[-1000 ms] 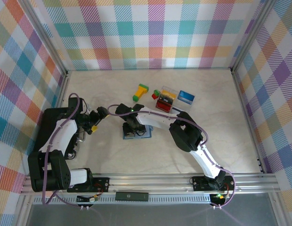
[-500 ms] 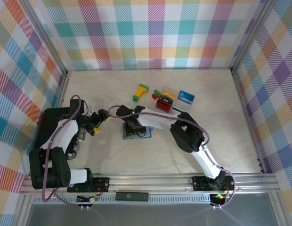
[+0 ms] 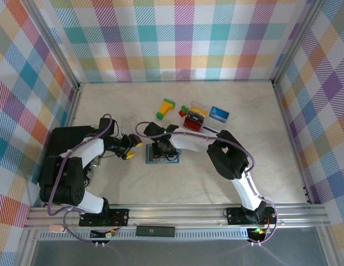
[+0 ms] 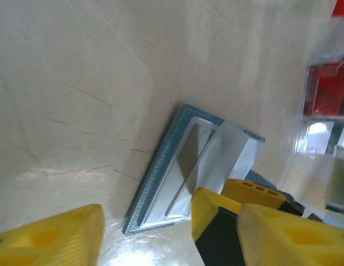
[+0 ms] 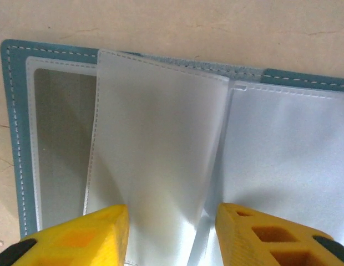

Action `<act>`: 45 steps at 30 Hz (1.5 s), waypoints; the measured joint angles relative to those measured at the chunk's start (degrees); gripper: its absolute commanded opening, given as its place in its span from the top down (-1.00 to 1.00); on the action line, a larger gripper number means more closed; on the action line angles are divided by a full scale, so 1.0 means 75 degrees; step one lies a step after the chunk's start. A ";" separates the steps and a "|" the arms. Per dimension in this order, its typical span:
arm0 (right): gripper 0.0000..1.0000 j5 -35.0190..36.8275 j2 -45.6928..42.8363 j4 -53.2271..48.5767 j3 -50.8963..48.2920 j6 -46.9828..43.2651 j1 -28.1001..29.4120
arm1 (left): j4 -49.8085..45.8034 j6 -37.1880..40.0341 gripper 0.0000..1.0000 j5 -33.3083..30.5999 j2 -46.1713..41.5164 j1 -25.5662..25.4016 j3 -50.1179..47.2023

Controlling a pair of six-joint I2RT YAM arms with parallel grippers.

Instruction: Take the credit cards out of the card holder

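Observation:
The slate-blue card holder (image 3: pixel 172 161) (image 4: pixel 155 172) (image 5: pixel 10 111) lies open on the table. A frosted sleeve leaf (image 5: pixel 161 138) (image 4: pixel 224 152) stands up from its fold. I cannot tell if a card is inside. My right gripper (image 3: pixel 161 148) (image 5: pixel 172 233) hangs over the holder, open, with one finger on each side of that leaf. Just left of the holder's edge is my left gripper (image 3: pixel 129 148) (image 4: pixel 172 244), open and holding nothing. A red card (image 3: pixel 192 123) (image 4: pixel 329 88), a yellow-and-black card (image 3: pixel 197 112) and a blue card (image 3: pixel 219 114) lie behind the holder.
A yellow-and-green block (image 3: pixel 166 108) and tiny red and green cubes (image 3: pixel 183 111) sit beside the loose cards at the back. Checkered walls enclose the table on three sides. The right arm (image 3: pixel 227 158) arcs across the middle.
My left gripper has moved right, up to the holder's left edge, with its jaws narrowing. The right gripper's jaws have drawn closer together around the raised leaf.

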 measured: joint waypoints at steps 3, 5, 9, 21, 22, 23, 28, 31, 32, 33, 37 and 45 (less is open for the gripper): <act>0.13 0.0003 -0.0061 0.0114 -0.0119 0.0052 -0.0012 | 0.0373 -0.0192 0.15 0.0117 0.0283 -0.0291 0.0000; 0.15 0.0006 -0.0076 0.0143 -0.0146 0.0085 -0.0012 | 0.0592 -0.0280 0.26 0.0166 0.0458 -0.0478 0.0000; 0.16 0.0029 -0.0076 0.0140 -0.0149 0.0119 -0.0012 | 0.0921 -0.0455 0.42 0.0221 0.0772 -0.0781 0.0003; 0.15 0.0038 -0.0076 0.0140 -0.0149 0.0140 -0.0012 | 0.1294 -0.0600 0.59 0.0169 0.1387 -0.1043 -0.0006; 0.15 0.0055 -0.0076 0.0140 -0.0149 0.0140 -0.0012 | 0.1294 -0.0597 0.60 0.0149 0.1387 -0.1043 -0.0006; 0.15 0.0067 -0.0076 0.0137 -0.0149 0.0140 -0.0012 | 0.1294 -0.0592 0.60 0.0134 0.1387 -0.1043 -0.0006; 0.10 0.0329 -0.0160 0.0012 -0.0160 0.0137 -0.0012 | 0.1233 -0.0472 0.62 0.0044 0.1419 -0.1055 -0.0006; 0.09 0.0737 -0.0417 -0.0192 -0.0373 0.0140 -0.0029 | 0.1218 -0.0373 0.62 0.0020 0.1419 -0.1058 -0.0003; 0.09 0.0883 -0.0536 -0.0268 -0.0478 0.0143 -0.0044 | 0.1218 -0.0353 0.62 0.0020 0.1419 -0.1058 -0.0003; 0.09 0.0968 -0.0621 -0.0309 -0.0560 0.0154 -0.0061 | 0.1218 -0.0332 0.62 0.0020 0.1422 -0.1058 -0.0003; 0.09 0.1349 -0.1102 -0.0420 -0.1014 0.0283 -0.0233 | 0.1137 -0.0271 0.62 0.0041 0.1443 -0.1058 0.0064; 0.09 0.1664 -0.2084 -0.0189 -0.1778 0.0414 -0.0519 | 0.0621 -0.0128 0.62 0.0020 0.1457 -0.1072 0.0332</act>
